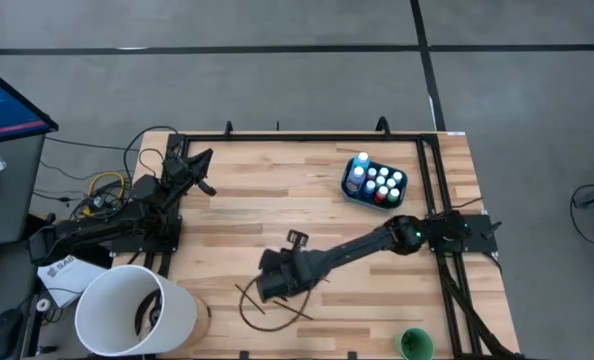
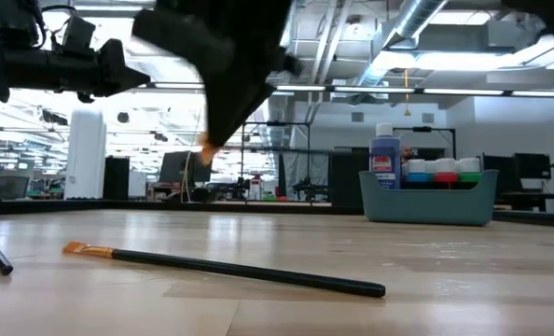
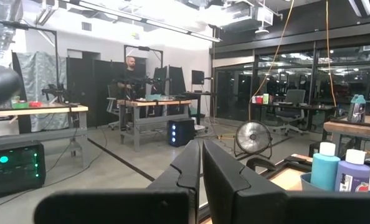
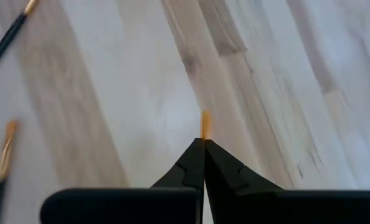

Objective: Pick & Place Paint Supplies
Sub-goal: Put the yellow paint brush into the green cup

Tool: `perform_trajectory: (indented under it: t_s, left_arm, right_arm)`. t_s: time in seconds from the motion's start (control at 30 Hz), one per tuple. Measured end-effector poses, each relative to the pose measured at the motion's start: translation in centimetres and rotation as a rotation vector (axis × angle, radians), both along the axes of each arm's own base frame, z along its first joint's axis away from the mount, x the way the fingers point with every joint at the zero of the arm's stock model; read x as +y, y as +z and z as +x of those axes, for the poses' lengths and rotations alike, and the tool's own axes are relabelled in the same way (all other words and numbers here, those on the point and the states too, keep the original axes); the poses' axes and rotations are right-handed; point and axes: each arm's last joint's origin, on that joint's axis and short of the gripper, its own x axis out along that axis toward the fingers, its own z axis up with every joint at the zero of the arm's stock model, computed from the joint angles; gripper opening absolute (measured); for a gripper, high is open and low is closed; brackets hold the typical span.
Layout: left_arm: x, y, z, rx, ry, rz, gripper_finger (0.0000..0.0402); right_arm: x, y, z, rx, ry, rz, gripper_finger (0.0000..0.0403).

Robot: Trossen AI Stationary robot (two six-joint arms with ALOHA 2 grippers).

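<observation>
My right gripper hangs over the near middle of the table, shut on a thin dark paintbrush whose orange bristle tip sticks out past the fingertips. Its handle is hidden by the gripper. Another dark brush with orange bristles lies flat on the wood below, and one more brush lies nearby. The teal tub at the far right holds white-capped paint bottles and a taller blue one. My left gripper waits shut at the far left, raised off the table. My right gripper pinches the brush close behind its bristle end between the two fingertips. The fingers slant down from above. The bristle tip is lifted clear of the table; the gripper hides how the rest of the brush hangs.
A big white bucket stands at the near left corner. A small green cup sits at the near right edge. A black frame rail runs along the table's far and right sides. Bare wood lies between the brushes and the tub.
</observation>
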Motion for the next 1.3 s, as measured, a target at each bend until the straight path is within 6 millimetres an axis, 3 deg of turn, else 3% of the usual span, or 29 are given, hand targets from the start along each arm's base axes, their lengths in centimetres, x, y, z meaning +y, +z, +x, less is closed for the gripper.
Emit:
perform_trajectory:
  t_s: [0.17,0.37,0.47,0.7,0.93,1.3]
  left_arm:
    - [0.0,0.0,0.0,0.000,0.001,0.000,0.0008]
    - [0.0,0.0,0.0,0.000,0.000,0.000,0.0008]
    - [0.0,0.0,0.0,0.000,0.000,0.000,0.0008]
    - [0.0,0.0,0.0,0.000,0.000,0.000,0.0008]
    - [0.0,0.0,0.0,-0.001,0.000,0.000,0.0008]
    - [0.0,0.0,0.0,0.000,0.000,0.000,0.0008]
  right_arm:
    - [3.3,4.3,-4.0,-0.061,-0.036,-0.050,0.0000]
    - [7.7,9.0,-10.9,-0.161,-0.102,-0.088,0.0000]
    - [10.0,11.3,-14.2,-0.267,-0.053,-0.067,0.0000]
    - [12.9,14.3,-21.6,-0.470,-0.015,0.006,0.0000]
    - [14.7,13.2,-27.5,-0.578,-0.002,0.073,0.0000]
    - [16.3,8.6,-32.5,-0.654,-0.015,0.113,0.0000]
